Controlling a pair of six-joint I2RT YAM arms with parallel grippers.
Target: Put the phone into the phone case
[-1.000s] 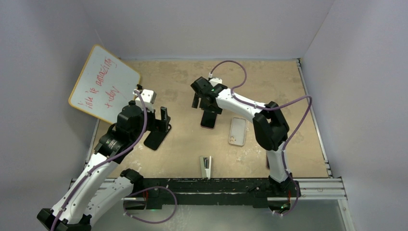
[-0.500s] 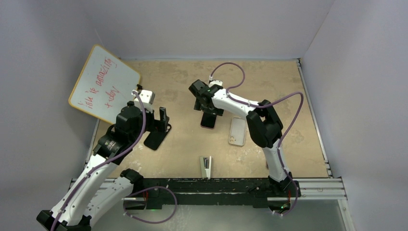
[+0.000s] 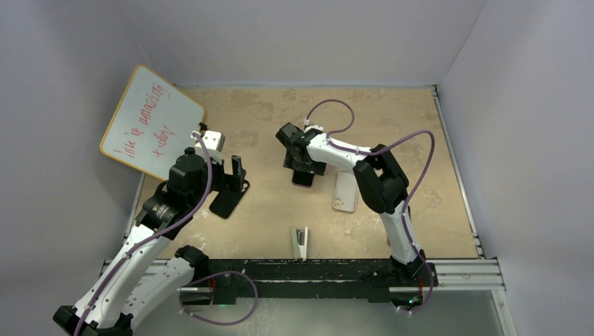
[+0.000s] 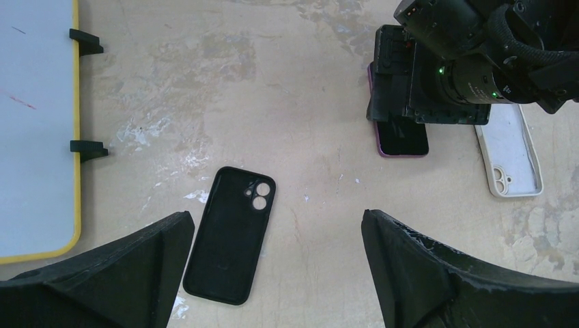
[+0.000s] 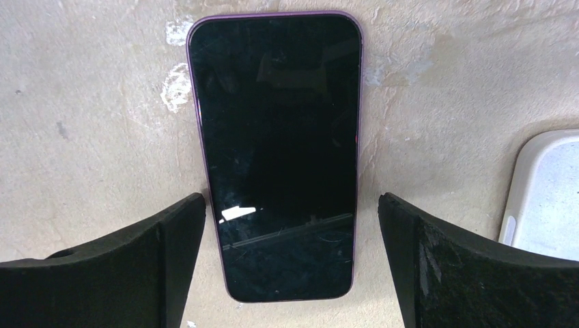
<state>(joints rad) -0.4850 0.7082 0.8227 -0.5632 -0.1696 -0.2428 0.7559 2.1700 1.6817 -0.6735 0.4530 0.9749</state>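
The phone [image 5: 280,150], purple-edged with a dark screen up, lies flat on the tan table; it also shows in the top view [image 3: 303,178] and the left wrist view [image 4: 403,139]. My right gripper [image 5: 288,205] is open just above it, one finger on each long side, not touching. A clear white phone case [image 3: 345,190] lies right of the phone, its corner showing in the right wrist view [image 5: 546,198]. A black phone case [image 4: 232,236] lies open side up at the left. My left gripper [image 4: 276,225] is open and empty above the table at its back end.
A white board [image 3: 150,119] with a yellow rim and red writing leans at the back left. A small grey stapler-like object [image 3: 300,241] lies near the front edge. The black rail [image 3: 308,269] runs along the near side.
My right gripper has come down towards the phone, its elbow swinging left. The left arm, the phone and both cases have not moved.
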